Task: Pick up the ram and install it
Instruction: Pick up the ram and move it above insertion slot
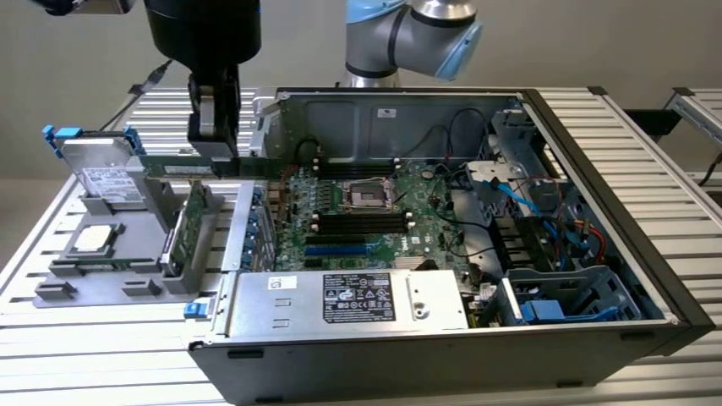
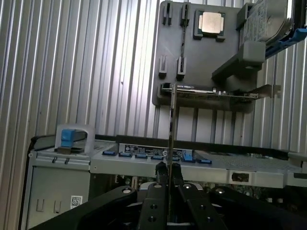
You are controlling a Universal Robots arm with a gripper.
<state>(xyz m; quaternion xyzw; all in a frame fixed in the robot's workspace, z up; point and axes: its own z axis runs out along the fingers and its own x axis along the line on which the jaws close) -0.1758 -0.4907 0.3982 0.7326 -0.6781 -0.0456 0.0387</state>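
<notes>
Gripper [image 2: 168, 168] fingers pressed onto ram [image 2: 171, 122], thin edge pinched between them. Black wrist housing [image 1: 209, 34] hangs vertical, fingers pointing down. Ram level in air, over grey parts tray [image 1: 68, 292], beside open computer case [image 1: 598, 144].

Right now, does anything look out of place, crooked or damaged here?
Nothing stands out. The gripper is shut on the ram, which sits straight in its grip, near the grey parts holder beside the open computer case.
</notes>
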